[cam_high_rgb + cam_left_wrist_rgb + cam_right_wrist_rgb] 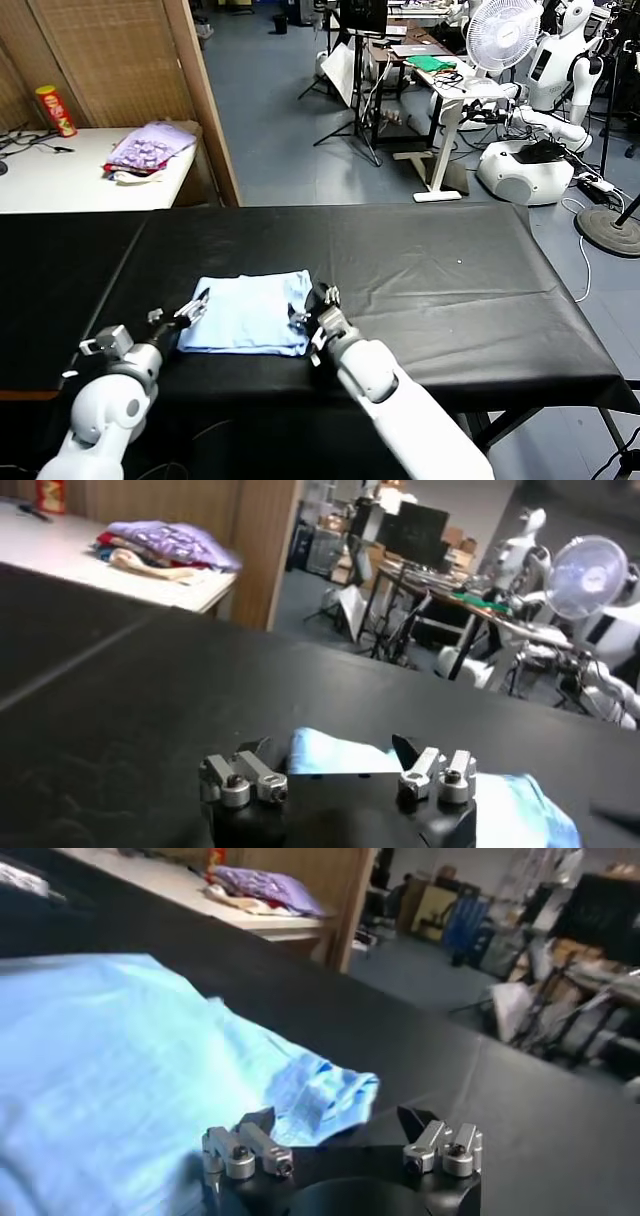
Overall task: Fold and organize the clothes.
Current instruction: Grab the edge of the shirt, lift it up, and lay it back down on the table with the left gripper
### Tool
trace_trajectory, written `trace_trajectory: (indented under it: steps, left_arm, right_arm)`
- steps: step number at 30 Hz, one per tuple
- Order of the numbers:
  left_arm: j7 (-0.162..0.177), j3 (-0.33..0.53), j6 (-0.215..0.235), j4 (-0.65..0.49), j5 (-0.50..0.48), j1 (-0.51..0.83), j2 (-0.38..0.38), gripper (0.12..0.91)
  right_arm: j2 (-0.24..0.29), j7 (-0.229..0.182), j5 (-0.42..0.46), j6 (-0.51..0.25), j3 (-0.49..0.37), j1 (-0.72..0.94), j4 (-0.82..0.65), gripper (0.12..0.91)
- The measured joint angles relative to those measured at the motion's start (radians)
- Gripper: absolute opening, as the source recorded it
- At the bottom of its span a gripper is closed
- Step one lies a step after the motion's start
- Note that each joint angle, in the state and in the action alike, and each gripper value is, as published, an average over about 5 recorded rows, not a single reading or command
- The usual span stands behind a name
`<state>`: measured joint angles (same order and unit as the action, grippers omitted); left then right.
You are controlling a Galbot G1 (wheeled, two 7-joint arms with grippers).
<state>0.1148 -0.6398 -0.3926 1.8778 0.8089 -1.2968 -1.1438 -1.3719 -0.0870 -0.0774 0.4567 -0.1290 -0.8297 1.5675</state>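
The T-shirt [248,312] lies folded into a flat rectangle on the black table [440,290], near its front edge and left of the middle. Its long axis runs along that front edge, left to right. The left gripper [196,305] sits at the shirt's left side, fingers spread and holding nothing. The right gripper [318,305] sits at its right side, fingers likewise spread and empty. A purple cloth pile [150,150] lies on a white table [60,185] beyond.
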Motion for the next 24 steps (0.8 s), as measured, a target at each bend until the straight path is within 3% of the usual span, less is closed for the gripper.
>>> trace_trajectory:
  steps: [9, 14, 17, 24]
  left_arm:
    - [0.0, -0.043, -0.04, -0.041, 0.236, -0.007, -0.015, 0.798]
    - [0.0, -0.05, -0.039, -0.068, 0.329, 0.002, -0.028, 0.777]
    - [-0.002, -0.051, -0.038, -0.08, 0.346, 0.003, -0.031, 0.668]
    - [-0.018, -0.05, -0.03, -0.078, 0.311, -0.003, -0.032, 0.299]
  right_arm:
    - [0.008, -0.024, -0.233, -0.034, 0.07, -0.029, 0.088, 0.798]
    - [0.025, -0.025, -0.289, -0.035, 0.107, -0.053, 0.171, 0.798]
    - [0.033, -0.026, -0.3, -0.033, 0.122, -0.065, 0.214, 0.798]
    - [0.038, -0.061, -0.289, 0.008, 0.16, -0.085, 0.276, 0.798]
